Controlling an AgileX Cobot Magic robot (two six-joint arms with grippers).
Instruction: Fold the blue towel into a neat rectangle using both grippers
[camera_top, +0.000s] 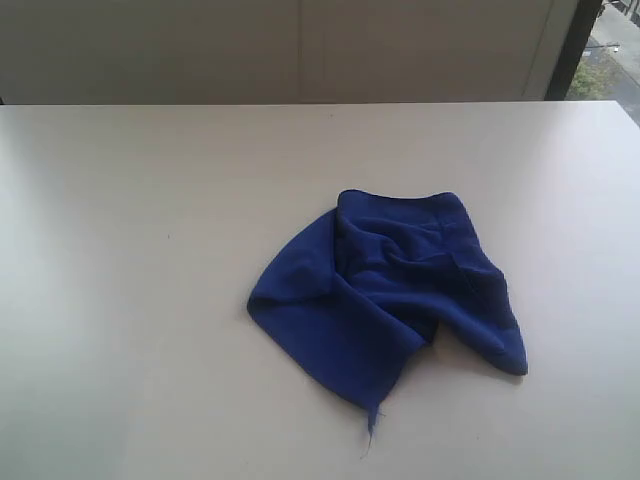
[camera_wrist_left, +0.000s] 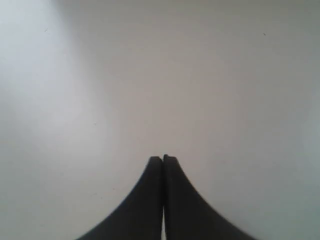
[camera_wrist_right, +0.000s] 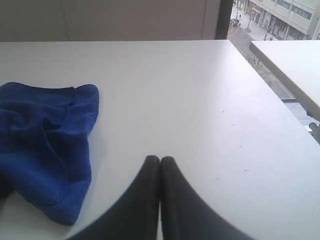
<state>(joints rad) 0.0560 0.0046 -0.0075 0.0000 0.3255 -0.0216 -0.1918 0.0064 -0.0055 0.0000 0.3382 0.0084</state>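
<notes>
1. Table (camera_top: 140, 300): plain white. A pale wall (camera_top: 300, 50) runs behind its far edge, with a window (camera_top: 610, 50) at the far right.
2. Towel (camera_top: 395, 290): crumpled in a heap right of the table's centre. A thread (camera_top: 372, 425) trails from its near corner.
3. Left pincer (camera_wrist_left: 163, 159): tips together, holding nothing, over bare table.
4. Right pincer (camera_wrist_right: 160, 160): tips together, near the towel, not touching it.
5. Second table (camera_wrist_right: 292, 65): by the window, well apart.

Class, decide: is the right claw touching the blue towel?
Apart. The right wrist view shows bare table between the right claw and the blue towel.
</notes>
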